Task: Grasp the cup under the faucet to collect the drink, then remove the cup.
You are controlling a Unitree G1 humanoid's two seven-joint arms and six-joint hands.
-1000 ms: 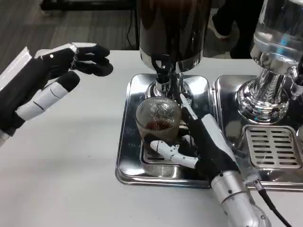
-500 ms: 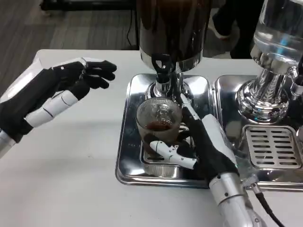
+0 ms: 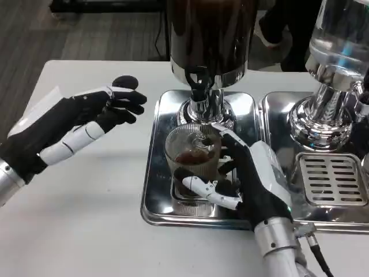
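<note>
A ribbed clear glass cup [image 3: 193, 151], holding a little dark drink, stands on the steel drip tray [image 3: 154, 173] under the faucet [image 3: 199, 83] of the dark dispenser [image 3: 210, 34], toward the table's [image 3: 86, 219] far edge. The right robot hand [image 3: 245, 179] wraps around the cup, closing on it. The left robot hand [image 3: 75, 124] hovers left of the tray, fingers loosely spread, holding nothing. A second tray with a clear dispenser [image 3: 337, 52] sits by the right edge.

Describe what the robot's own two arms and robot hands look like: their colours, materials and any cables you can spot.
The left robot hand is mostly black, with white finger segments and a white edge along its back. The right robot hand has a white back, a black palm, and fingers in white and black. Both sit on silver metallic forearms. A thin black cable runs beside the right wrist.
</note>
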